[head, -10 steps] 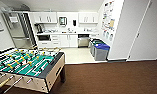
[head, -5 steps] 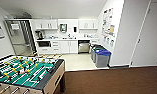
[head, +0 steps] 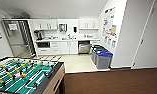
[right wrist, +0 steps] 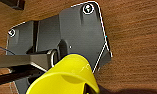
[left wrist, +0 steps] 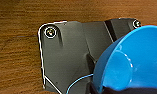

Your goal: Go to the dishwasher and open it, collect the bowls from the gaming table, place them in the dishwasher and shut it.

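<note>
Change: whole head view shifted vs. a sec ago; kitchenette sits more centred and a bit nearer, green-pitch foosball table w/ rods (head: pixel 24 75) slid lower-left. Camera move, not things moving; reads as driving/turning toward kitchen.

Dishwasher: grey steel-front built-in unit under white counter (head: pixel 84 47), right of white cupboard doors (head: pixel 69 47), just left of grey bins w/ blue lids (head: pixel 102 58). Looks set back in a dark opening; open or closed: can't tell at this range.

Path: brown carpet (head: pixel 114 82) first, then pale kitchen floor (head: pixel 76 62); straight ahead, slightly right.

Left load: bright blue round plastic bowl (left wrist: pixel 130 62) large and close in left wrist view, rim tilted, over wood-grain brown floor (left wrist: pixel 16 50). Seems carried on left arm.

Left fingers: hidden under bowl; opening can't be told.

Right load: bright yellow rounded plastic vessel (right wrist: pixel 66 76) close in right wrist view, next to dark robot plate. Cup or bowl: unclear.

Right fingers: not made out; grip state can't be told.

Meaning for task: judged as collection done, transport leg under way; loading and closing left.

Risk: tilted bowl slipping during drive; bins close beside dishwasher.
</note>
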Robot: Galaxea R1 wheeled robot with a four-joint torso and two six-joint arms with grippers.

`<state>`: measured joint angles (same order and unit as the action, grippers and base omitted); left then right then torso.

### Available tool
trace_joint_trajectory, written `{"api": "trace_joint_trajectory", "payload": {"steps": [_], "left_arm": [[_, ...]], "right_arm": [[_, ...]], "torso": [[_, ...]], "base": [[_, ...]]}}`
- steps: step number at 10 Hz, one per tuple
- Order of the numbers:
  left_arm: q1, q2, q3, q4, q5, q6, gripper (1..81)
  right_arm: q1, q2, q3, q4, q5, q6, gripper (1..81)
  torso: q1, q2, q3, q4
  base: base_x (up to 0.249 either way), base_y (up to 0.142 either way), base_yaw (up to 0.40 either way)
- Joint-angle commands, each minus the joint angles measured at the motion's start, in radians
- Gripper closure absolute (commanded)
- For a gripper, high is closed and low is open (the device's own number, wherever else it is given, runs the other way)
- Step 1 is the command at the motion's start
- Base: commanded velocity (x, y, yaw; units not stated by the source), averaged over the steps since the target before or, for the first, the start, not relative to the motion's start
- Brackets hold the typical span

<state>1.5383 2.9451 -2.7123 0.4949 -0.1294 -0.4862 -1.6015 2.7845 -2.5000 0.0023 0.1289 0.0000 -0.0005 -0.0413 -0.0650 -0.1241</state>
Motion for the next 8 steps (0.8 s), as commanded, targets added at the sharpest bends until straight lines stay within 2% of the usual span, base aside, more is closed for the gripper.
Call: {"api": "trace_joint_trajectory", "payload": {"steps": [1,5,8], "left_arm": [[-0.043,-0.009,-0.003,0.001,0.039,0.001,81.1],[-0.043,-0.007,-0.003,0.001,0.039,0.001,81.1],[-0.043,-0.007,-0.001,0.001,0.039,0.001,81.1]], "right_arm": [[0.037,-0.024,0.003,-0.008,-0.054,-0.003,81.1],[0.036,-0.024,0.003,-0.008,-0.052,-0.003,81.1],[0.034,-0.023,0.001,-0.008,-0.051,-0.003,81.1]], "torso": [[0.001,0.000,0.000,0.000],[0.001,-0.001,0.000,0.000],[0.001,0.000,0.000,0.000]], "base": [[0.202,0.000,0.000],[0.202,0.000,0.000],[0.202,-0.082,0.000]]}}
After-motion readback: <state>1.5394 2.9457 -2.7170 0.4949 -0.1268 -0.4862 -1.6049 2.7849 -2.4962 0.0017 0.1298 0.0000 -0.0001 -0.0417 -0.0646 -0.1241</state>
